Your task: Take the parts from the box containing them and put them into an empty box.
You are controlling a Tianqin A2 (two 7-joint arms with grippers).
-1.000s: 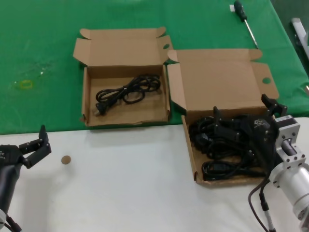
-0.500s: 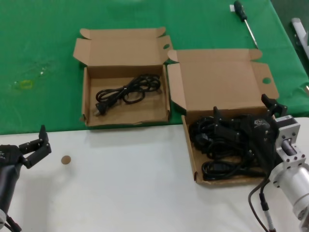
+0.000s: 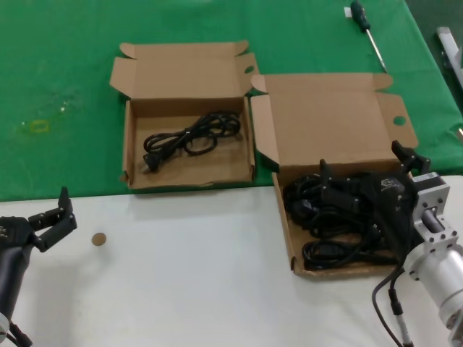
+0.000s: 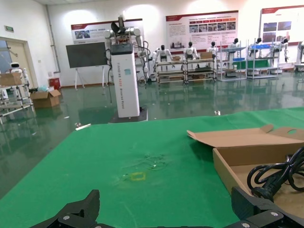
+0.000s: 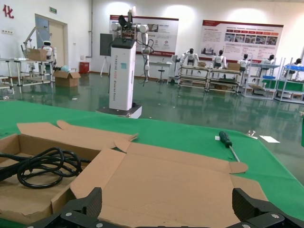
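Note:
The larger cardboard box [image 3: 283, 217] sits at the right with its tall lid panel [image 3: 329, 119] up and a pile of black power cords [image 3: 325, 217] inside. The smaller cardboard box [image 3: 129, 144] at the back left holds one black cord [image 3: 189, 136]. My right gripper [image 3: 364, 160] is open, low over the cord pile in the larger box, and holds nothing. In the right wrist view its fingers [image 5: 90, 202] face the lid panel [image 5: 166, 180]. My left gripper [image 3: 54, 217] is open and empty over the white table at the near left. The left wrist view shows the smaller box [image 4: 228, 166] and its cord [image 4: 275, 173].
A green cloth [image 3: 58, 87] covers the far half of the table; the near half is white [image 3: 188, 275]. A screwdriver [image 3: 365, 25] lies at the back right. A small brown disc [image 3: 99, 238] lies near my left gripper.

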